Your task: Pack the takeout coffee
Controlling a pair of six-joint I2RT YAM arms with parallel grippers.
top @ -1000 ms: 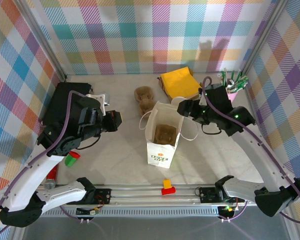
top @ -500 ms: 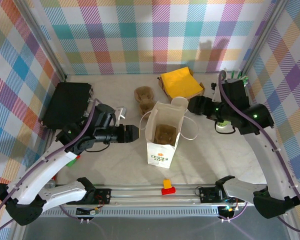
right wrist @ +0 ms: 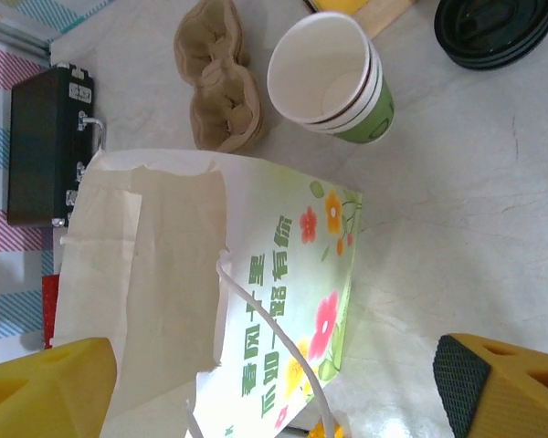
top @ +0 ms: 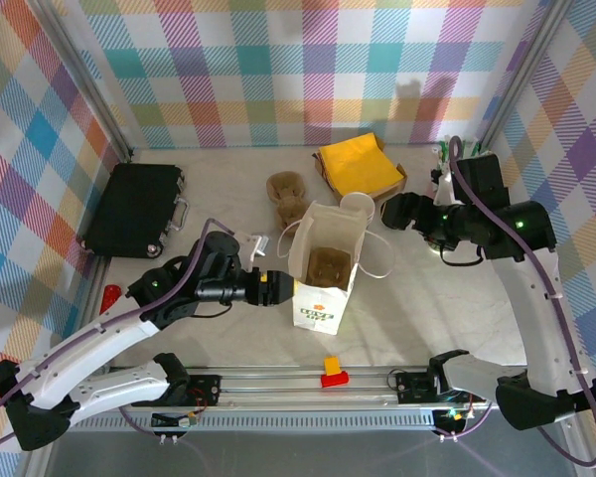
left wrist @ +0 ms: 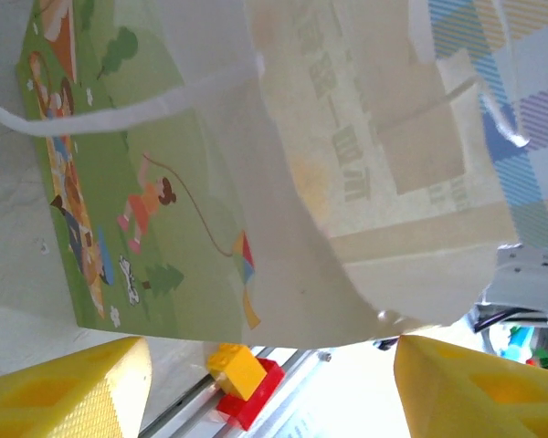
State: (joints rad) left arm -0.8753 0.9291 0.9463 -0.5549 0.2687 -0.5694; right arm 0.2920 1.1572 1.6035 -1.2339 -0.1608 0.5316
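One takeout coffee [right wrist: 321, 71] stands upright, mouth upward.

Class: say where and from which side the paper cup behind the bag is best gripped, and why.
Probably across its cream upper wall, coming in from the robot's right: the cup stands upright and open, with the bag in front and the carrier at its left.

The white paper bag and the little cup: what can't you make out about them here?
- Top view: the paper cup shows just its rim; the white bag hides its lower part.
- Top view: a brown carrier inside the bag covers whatever lies under it.
- Right wrist view: the black lids are cut off by the top edge.
- Left wrist view: the bag's lettering is faint and blurred, unreadable.
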